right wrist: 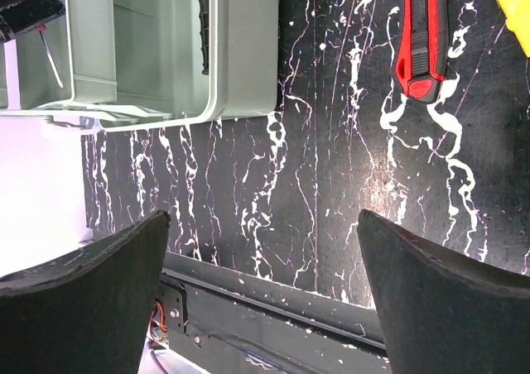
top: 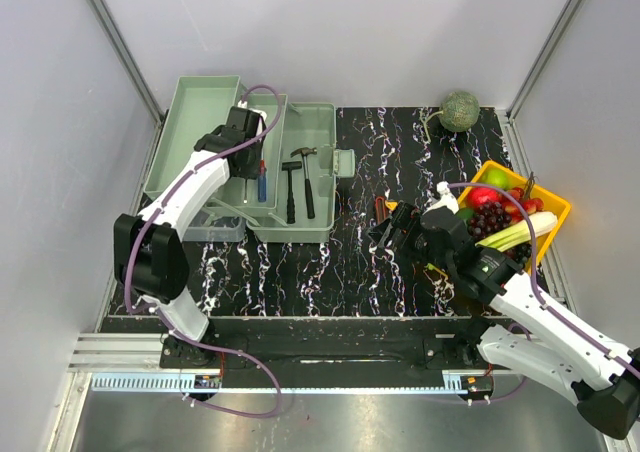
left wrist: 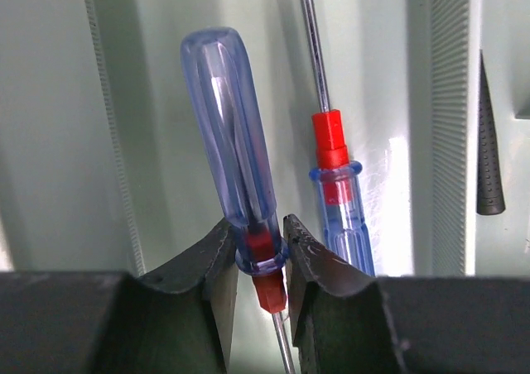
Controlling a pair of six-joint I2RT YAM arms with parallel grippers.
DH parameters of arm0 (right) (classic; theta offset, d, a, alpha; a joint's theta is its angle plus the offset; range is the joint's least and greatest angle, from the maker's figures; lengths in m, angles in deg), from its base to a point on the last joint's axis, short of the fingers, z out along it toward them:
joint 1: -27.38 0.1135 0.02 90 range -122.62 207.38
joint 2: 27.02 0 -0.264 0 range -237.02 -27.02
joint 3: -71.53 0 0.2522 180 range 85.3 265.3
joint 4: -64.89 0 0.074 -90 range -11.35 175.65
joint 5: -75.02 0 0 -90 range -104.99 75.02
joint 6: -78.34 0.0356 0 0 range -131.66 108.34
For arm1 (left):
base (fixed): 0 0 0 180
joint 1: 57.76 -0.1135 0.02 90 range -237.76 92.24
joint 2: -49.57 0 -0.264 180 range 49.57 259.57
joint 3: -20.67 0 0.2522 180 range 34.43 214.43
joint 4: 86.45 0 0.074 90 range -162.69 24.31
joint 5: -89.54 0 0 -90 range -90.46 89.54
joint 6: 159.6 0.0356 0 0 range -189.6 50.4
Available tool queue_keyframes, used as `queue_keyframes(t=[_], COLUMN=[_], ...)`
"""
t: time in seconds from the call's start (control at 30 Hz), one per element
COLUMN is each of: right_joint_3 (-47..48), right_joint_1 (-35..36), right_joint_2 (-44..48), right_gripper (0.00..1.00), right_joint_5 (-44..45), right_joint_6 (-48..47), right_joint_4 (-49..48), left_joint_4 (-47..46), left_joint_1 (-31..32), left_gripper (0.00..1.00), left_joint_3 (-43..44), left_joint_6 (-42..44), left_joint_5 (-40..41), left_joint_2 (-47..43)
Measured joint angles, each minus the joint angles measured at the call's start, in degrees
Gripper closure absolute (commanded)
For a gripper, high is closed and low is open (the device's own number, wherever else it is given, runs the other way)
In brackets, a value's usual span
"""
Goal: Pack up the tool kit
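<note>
— What's in your left?
— My left gripper (left wrist: 263,254) is pinched on the blue screwdriver (left wrist: 236,134) at its collar, inside the toolbox (top: 318,127). The handle points away from me, parallel to the second screwdriver (left wrist: 335,196) just beside it.
— And the right?
— My right gripper (right wrist: 261,225) gapes, holding nothing. The red-handled tool (right wrist: 421,35), a utility knife I think, lies ahead on the table (right wrist: 331,142), nearer that arm.

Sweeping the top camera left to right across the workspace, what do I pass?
Toolbox's leftmost tray → blue screwdriver → shorter hammer → longer hammer → right pincer → yellow fruit tray.
</note>
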Motion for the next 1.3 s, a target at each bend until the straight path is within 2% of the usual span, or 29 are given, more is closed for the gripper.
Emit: queue_keyframes(t=[0.1,0.27,0.53,0.63,0.77,0.93,1.03,1.13,1.3], right_joint_3=[0.0,0.0,0.9,2.1,5.7,10.2,11.4,12.5,12.7], right_joint_1=[0.0,0.0,0.0,0.0,0.0,0.0,0.0,-0.4,-3.1], right_joint_2=[0.0,0.0,0.1,-0.2,-4.3,-14.2,-20.0,-26.2,-36.5], right_gripper=[0.01,0.01,0.01,0.00,0.01,0.01,0.01,0.02,0.06], right_joint_5=[0.0,0.4,2.0,3.1,4.6,7.3,9.3,10.9,11.0], right_joint_6=[0.0,0.2,0.4,-0.3,-3.1,-7.3,-10.0,-12.0,-15.3], right_joint_4=[0.0,0.4,2.7,3.8,6.5,8.3,8.5,8.3,5.3], left_joint_4=[0.0,-0.3,-0.7,-0.4,-0.7,-3.0,-5.5,-7.2,-7.8], left_joint_1=[0.0,0.0,0.3,0.5,1.6,2.8,2.7,2.6,2.6], left_gripper=[0.66,0.55,0.55,0.52,0.34,0.08,0.02,0.01,0.01], left_joint_3=[0.0,0.0,0.0,0.0,0.0,0.0,-0.7,-2.8,-6.9], left_joint_6=[0.0,-0.2,-1.0,-1.6,-2.6,-4.0,-5.2,-6.7,-9.0], left_joint_5=[1.0,1.9,1.5,0.0,-3.9,-9.2,-12.2,-15.6,-21.4], left_joint_2=[0.7,0.7,0.4,-1.5,-8.6,-22.3,-30.1,-36.2,-40.9])
